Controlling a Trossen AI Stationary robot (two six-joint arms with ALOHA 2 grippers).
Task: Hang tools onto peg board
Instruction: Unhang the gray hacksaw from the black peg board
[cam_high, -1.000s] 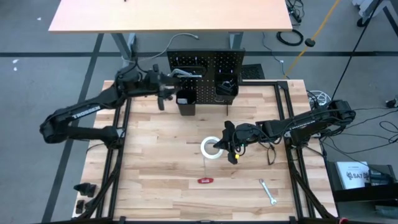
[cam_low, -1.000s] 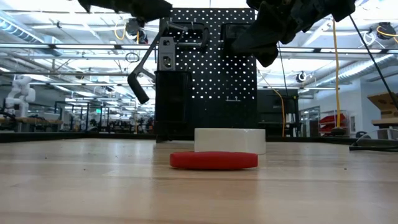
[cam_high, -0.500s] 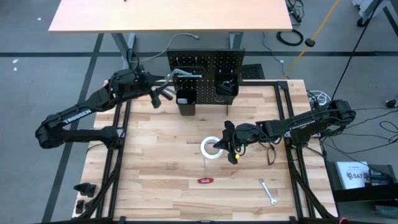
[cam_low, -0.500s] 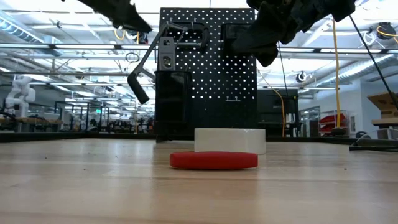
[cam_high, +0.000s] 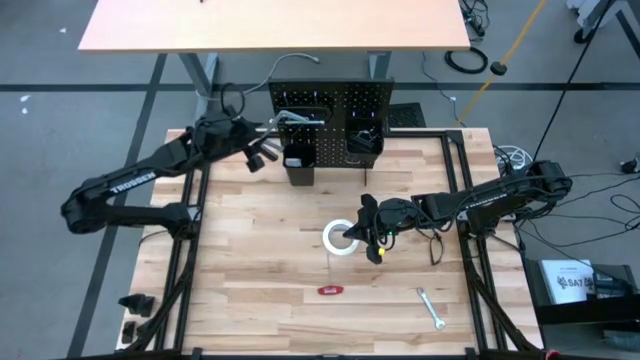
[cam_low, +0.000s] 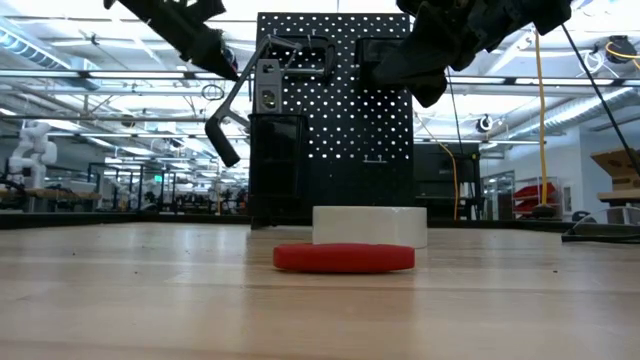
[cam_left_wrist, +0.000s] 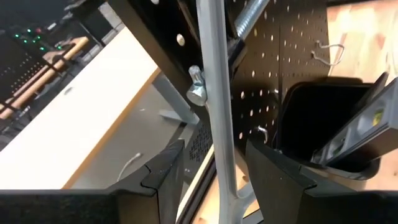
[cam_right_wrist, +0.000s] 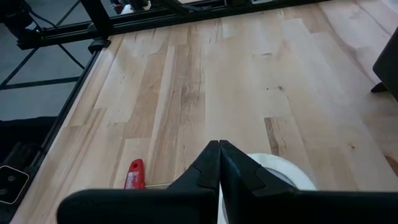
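My left gripper (cam_left_wrist: 211, 177), fingers apart, straddles the grey hacksaw frame (cam_left_wrist: 214, 112); its bar runs straight ahead toward the peg board (cam_left_wrist: 292, 56)

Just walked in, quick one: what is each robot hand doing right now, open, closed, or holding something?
Left hand: open, fingers either side of the grey metal hacksaw frame, not gripping.
Right hand: closed, empty, above the white tape roll.
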